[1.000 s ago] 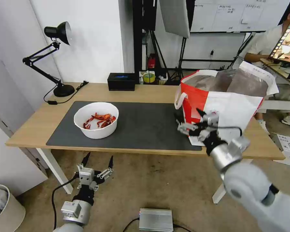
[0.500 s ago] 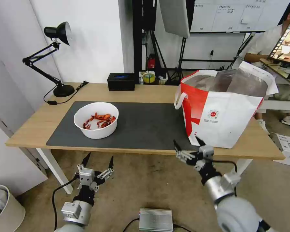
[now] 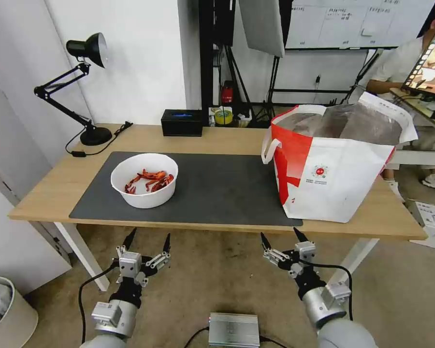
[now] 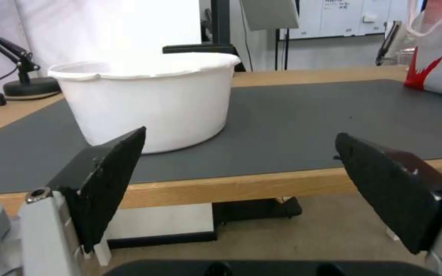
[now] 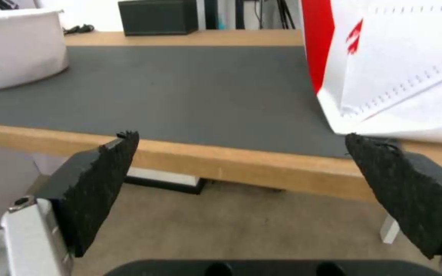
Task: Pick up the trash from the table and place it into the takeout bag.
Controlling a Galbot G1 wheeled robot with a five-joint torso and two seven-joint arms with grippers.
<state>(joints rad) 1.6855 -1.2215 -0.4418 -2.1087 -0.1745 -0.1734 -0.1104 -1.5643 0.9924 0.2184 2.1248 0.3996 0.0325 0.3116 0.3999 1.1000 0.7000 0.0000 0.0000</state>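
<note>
Since a second ago the right pincer (image 3: 281, 237) has dropped away from the front of the takeout bag (image 3: 340, 179) and now hangs below the surface's (image 3: 227, 137) near edge, fingers spread and holding nothing. At about 8 o'clock in the head view the left pincer (image 3: 147, 240) sits parked, likewise splayed and empty, also under the near edge. On the dark grey mat (image 3: 217, 188) the white bowl (image 3: 144, 186) of red crayfish shells (image 3: 150, 180) stands at 9 o'clock from the mat's centre, well apart from the bag at 3 o'clock, which stands upright with its mouth agape.
</note>
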